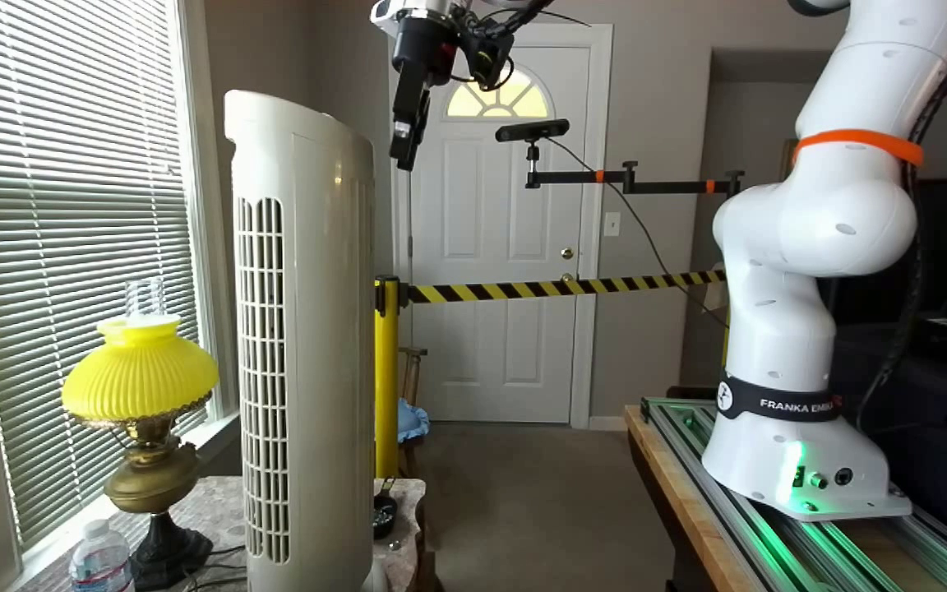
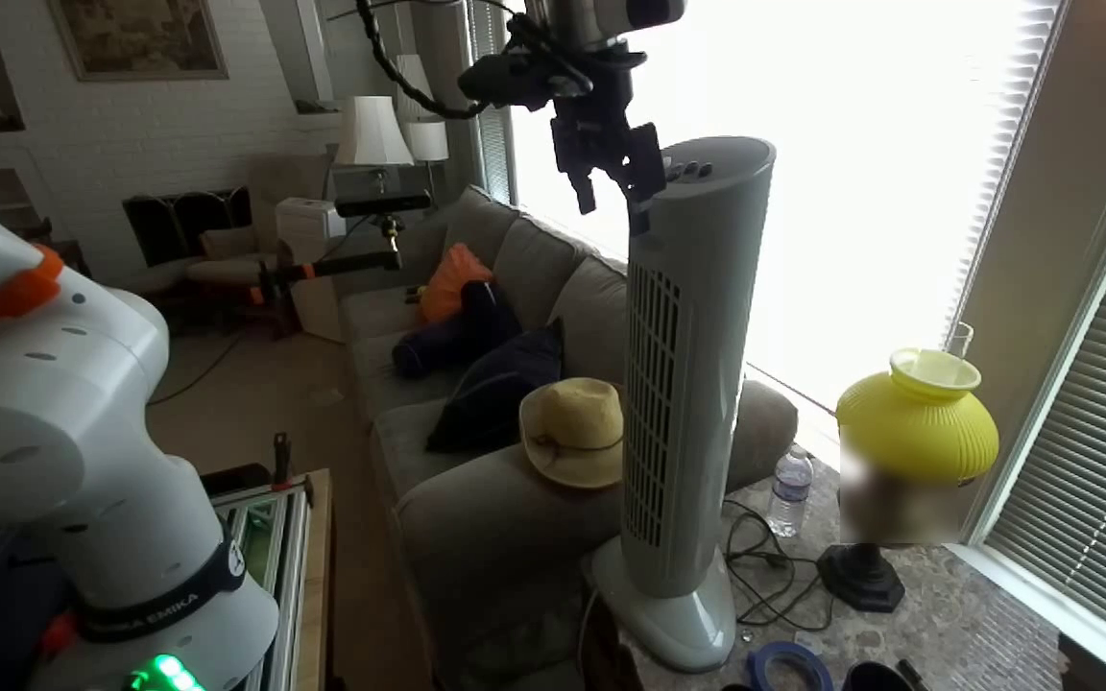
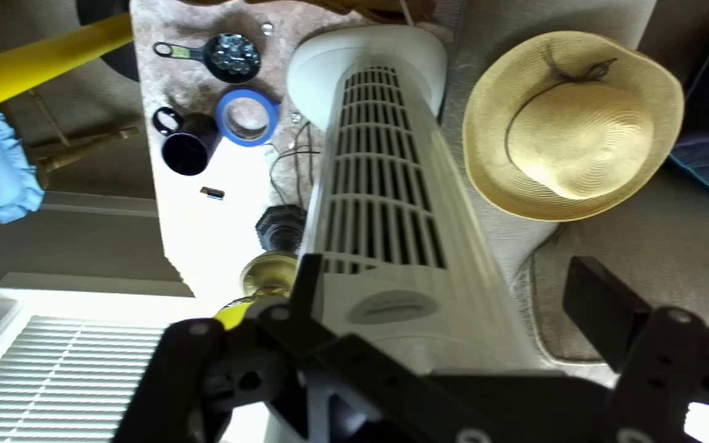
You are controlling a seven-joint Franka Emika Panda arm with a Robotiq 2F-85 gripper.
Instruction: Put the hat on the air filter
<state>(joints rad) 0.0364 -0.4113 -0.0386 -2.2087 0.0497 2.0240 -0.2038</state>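
Gripper [image 3: 447, 277]: pointing down near the top of the air filter [image 1: 330, 329]; fingers wide apart;
Robot arm [image 1: 810, 214]: bent, wrist above air filter height;
Hat [image 2: 577, 432]: beside the air filter, on the sofa arm [image 2: 505, 509].

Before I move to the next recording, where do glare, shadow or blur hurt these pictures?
In an exterior view, the window behind the air filter is blown white, the tool is nearly a silhouette, and a blurred rectangle covers the middle of the lamp; in the wrist view, part of the tabletop is bleached out, but the hat shows clearly.
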